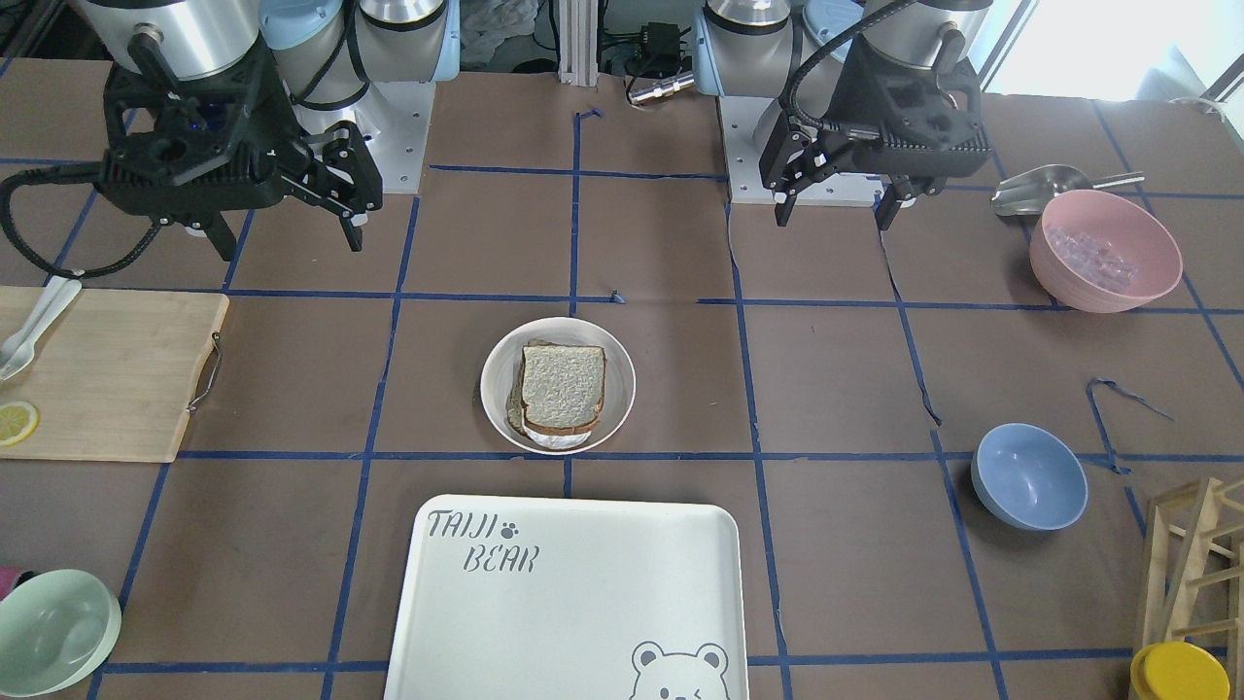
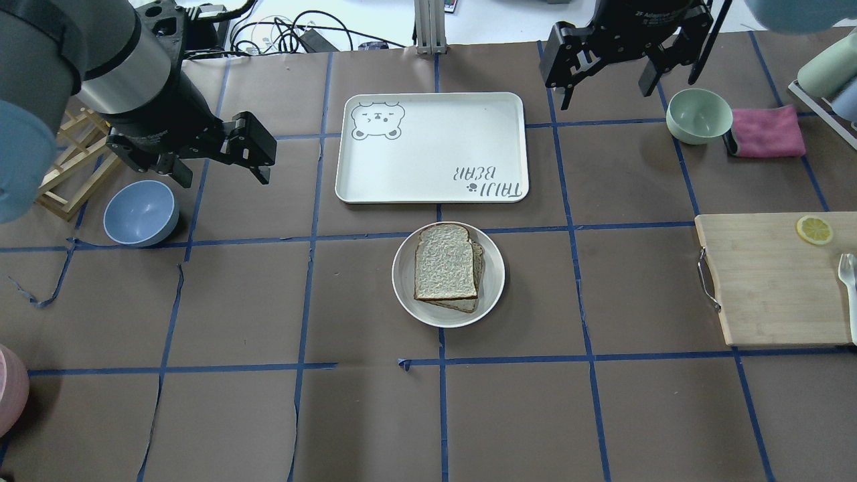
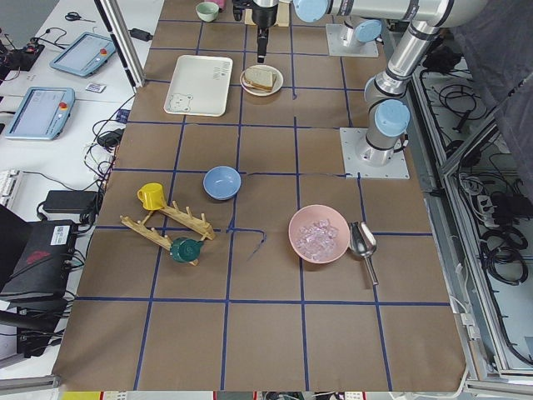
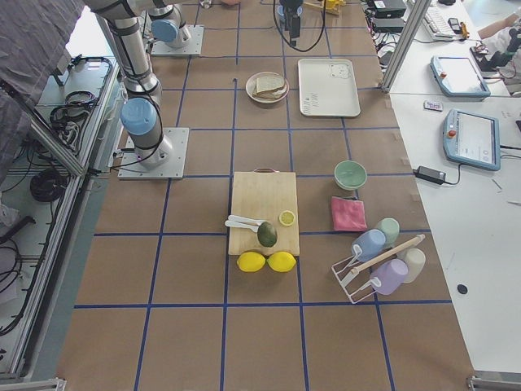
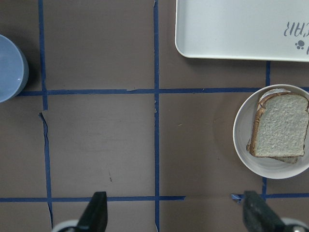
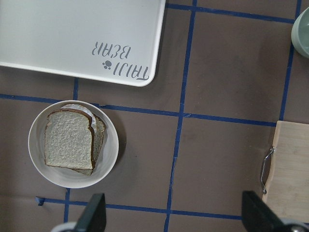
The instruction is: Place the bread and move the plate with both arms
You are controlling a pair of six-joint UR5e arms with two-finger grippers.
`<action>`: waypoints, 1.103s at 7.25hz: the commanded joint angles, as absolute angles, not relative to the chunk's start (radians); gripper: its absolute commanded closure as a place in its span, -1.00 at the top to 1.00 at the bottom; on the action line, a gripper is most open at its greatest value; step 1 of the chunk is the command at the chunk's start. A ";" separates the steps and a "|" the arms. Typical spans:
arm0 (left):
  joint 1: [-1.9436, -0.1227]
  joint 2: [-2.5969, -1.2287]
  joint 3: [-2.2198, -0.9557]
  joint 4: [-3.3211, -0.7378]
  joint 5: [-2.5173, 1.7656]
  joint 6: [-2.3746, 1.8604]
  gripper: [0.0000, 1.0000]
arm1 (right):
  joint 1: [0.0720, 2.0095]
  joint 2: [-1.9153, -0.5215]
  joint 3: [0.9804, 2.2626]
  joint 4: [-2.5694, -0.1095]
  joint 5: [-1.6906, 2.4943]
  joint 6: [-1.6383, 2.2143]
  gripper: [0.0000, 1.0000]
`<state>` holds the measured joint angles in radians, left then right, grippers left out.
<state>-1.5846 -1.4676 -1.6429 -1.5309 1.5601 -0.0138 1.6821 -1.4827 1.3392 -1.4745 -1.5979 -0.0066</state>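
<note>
Bread (image 2: 445, 261) in the plate (image 2: 404, 284) at mid-surface, both hands raised off to either side.
The bread lay on a thinner slice (image 2: 477, 258) in the plate, just beside the TAIJI BEAR tray (image 2: 428, 161). A blue bowl (image 2: 140, 213) sat near the left hand (image 1: 834, 216). A mint-green bowl (image 2: 699, 115) and a cutting board (image 2: 770, 281) lay on the right hand's (image 1: 290, 243) side. Both hands hung above the surface, well apart from the plate, fingers pointing down and spread, holding nothing.

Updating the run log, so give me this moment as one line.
bread on plate, stacked over another slice | plate on table beside tray | left gripper open, empty | right gripper open, empty
</note>
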 commanded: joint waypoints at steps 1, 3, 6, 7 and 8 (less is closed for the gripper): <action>-1.585 -1.468 -1.643 -1.531 1.560 -0.014 1.00 | 1.672 -1.483 1.344 -1.415 -1.605 0.011 1.00; -1.585 -1.466 -1.644 -1.531 1.560 -0.014 1.00 | 1.655 -1.482 1.339 -1.434 -1.641 -0.014 1.00; -1.585 -1.466 -1.644 -1.531 1.560 -0.014 1.00 | 1.632 -1.485 1.333 -1.434 -1.623 -0.003 1.00; -1.585 -1.466 -1.644 -1.531 1.560 -0.014 1.00 | 1.632 -1.485 1.330 -1.434 -1.608 -0.002 1.00; -1.585 -1.466 -1.643 -1.531 1.557 -0.014 1.00 | 1.628 -1.483 1.330 -1.434 -1.580 -0.005 1.00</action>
